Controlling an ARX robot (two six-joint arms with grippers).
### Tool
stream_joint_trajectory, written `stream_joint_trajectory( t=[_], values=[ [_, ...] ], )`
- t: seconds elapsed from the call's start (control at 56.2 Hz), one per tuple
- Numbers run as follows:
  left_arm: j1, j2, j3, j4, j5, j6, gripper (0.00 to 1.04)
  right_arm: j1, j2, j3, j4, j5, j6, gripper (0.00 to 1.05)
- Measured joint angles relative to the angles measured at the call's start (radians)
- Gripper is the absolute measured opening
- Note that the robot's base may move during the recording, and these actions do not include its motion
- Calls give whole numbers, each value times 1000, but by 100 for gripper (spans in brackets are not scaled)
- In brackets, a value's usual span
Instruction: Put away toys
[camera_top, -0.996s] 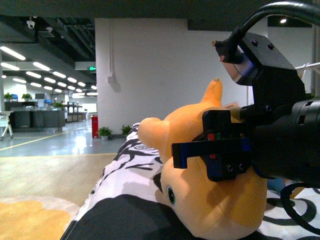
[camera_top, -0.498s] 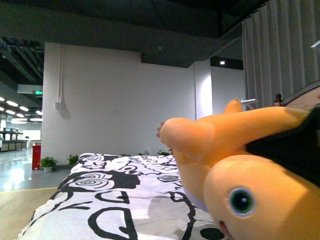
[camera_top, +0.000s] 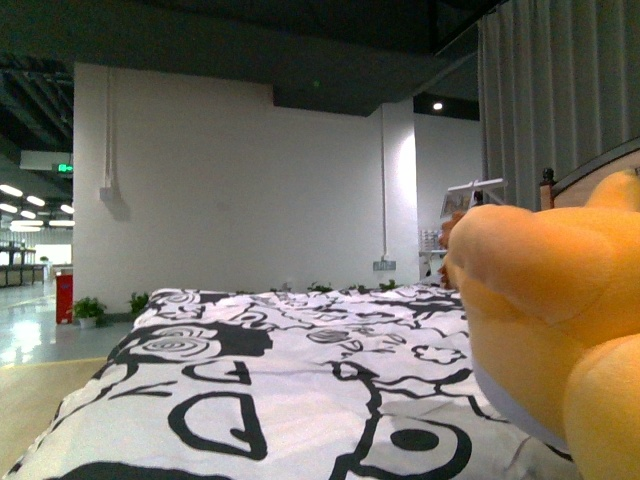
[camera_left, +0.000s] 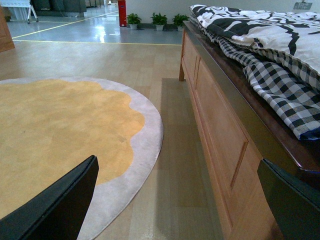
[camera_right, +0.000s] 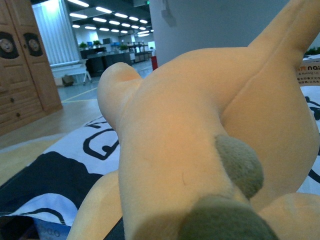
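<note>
The orange-yellow plush animal (camera_top: 560, 300) fills the right edge of the front view, held above the bed. In the right wrist view its rounded body (camera_right: 190, 130) takes up nearly the whole picture, with two dark grey-green marks (camera_right: 240, 165) on it. My right gripper is shut on the plush animal, and the plush hides its fingers. My left gripper (camera_left: 175, 205) hangs open low beside the bed, with only the rug, wooden floor and the side of the bed in view between its two black fingers (camera_left: 55, 205).
A bed with a black-and-white patterned duvet (camera_top: 280, 380) lies ahead, with a grey curtain (camera_top: 550, 90) at the right. The wooden bed frame (camera_left: 220, 130) and a checked sheet (camera_left: 285, 85) are near my left gripper. A round yellow rug (camera_left: 55, 125) lies on the floor. A wooden wardrobe (camera_right: 20, 75) stands off to the side.
The plush animal has slid to the right edge of the front view and its face has left the picture. The right arm, in view a second ago, no longer shows there.
</note>
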Motion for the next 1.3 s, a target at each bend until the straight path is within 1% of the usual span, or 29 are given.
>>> stream_joint_trajectory(
  t=[0.053,0.125,0.214,0.285,0.356,0.48,0.569,0.676,0.943,1.032,1.299],
  values=[
    [0,0,0,0,0,0,99,14,-22,-26,-3,33,-16,17],
    [0,0,0,0,0,0,99,13,-38,-62,-5,56,-37,17],
    [0,0,0,0,0,0,99,-7,-40,-86,2,57,-50,17],
    [0,0,0,0,0,0,99,-21,-41,-105,37,58,-66,17],
    [0,0,0,0,0,0,99,-22,-55,-120,36,61,-75,17],
    [0,0,0,0,0,0,99,19,-95,-139,15,106,-58,17],
    [0,0,0,0,0,0,99,73,-119,-140,-3,133,-58,17],
    [0,0,0,0,0,0,99,132,-143,-142,-29,138,-61,17],
    [0,0,0,0,0,0,99,204,-178,-154,-78,153,-72,17],
    [0,0,0,0,0,0,99,218,-184,-160,-82,154,-78,17],
    [0,0,0,0,0,0,99,213,-195,-188,-66,130,-91,17]
  ],
)
